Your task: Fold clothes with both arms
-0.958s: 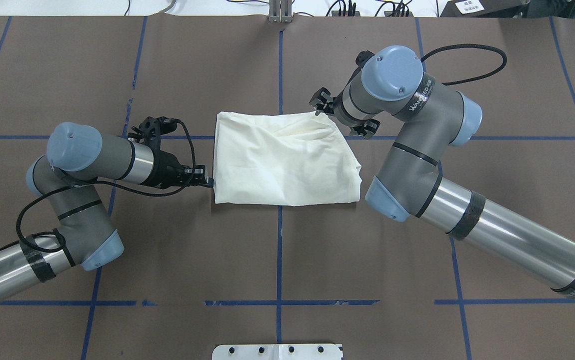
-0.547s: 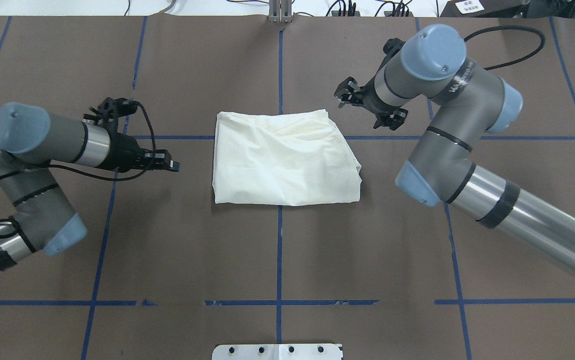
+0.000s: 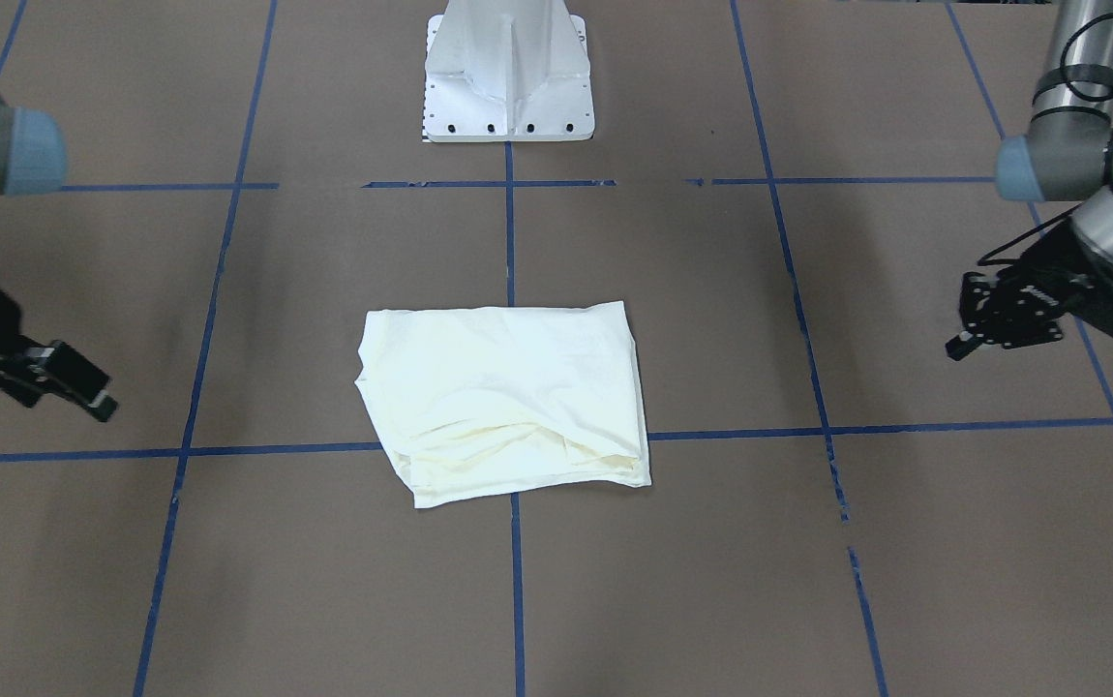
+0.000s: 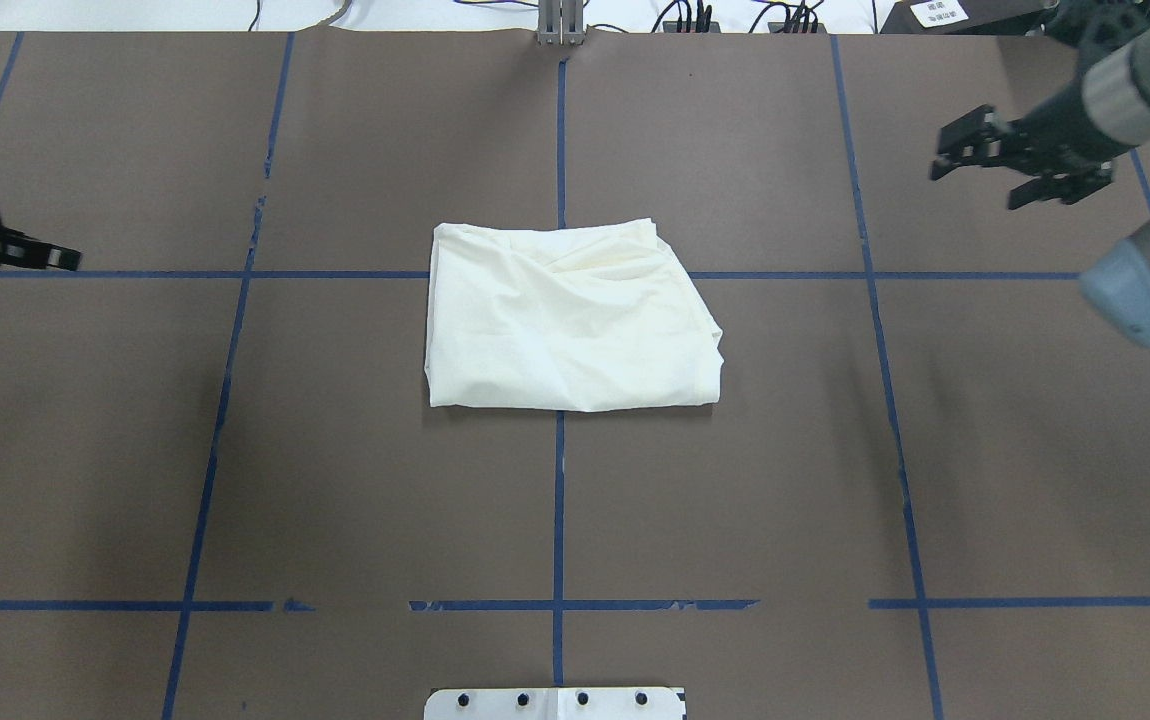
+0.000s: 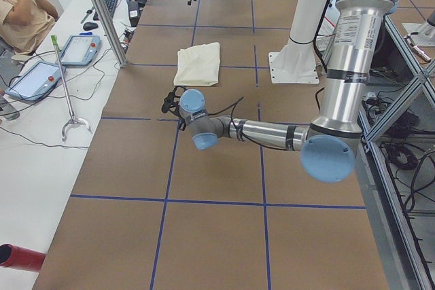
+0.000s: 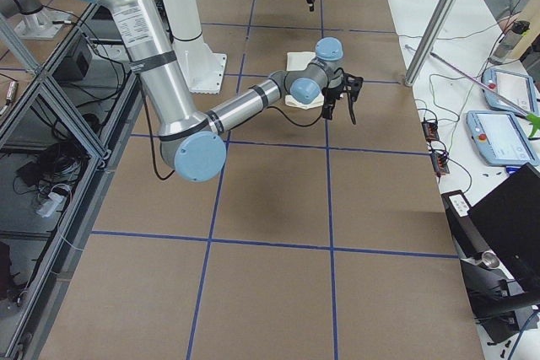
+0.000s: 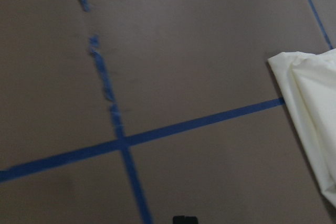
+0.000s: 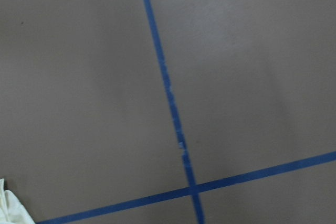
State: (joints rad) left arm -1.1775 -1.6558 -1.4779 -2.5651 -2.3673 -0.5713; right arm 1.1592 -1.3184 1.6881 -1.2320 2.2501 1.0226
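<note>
Front-facing view: the shirt (image 3: 503, 387) lies folded in the middle of the table (image 3: 808, 581), plain side up. The left claw (image 3: 958, 339) and right claw (image 3: 97, 399) hang empty, well apart from it (how wide they stand, I cannot tell). Overhead: soft, light cloth, likely to slump; best pinched at doubled corners.

Left hand (image 4: 63, 260) far out, right hand (image 4: 945, 153) splayed

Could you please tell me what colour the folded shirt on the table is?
The shirt is plain cream-white, clearest in the overhead exterior view.
</note>
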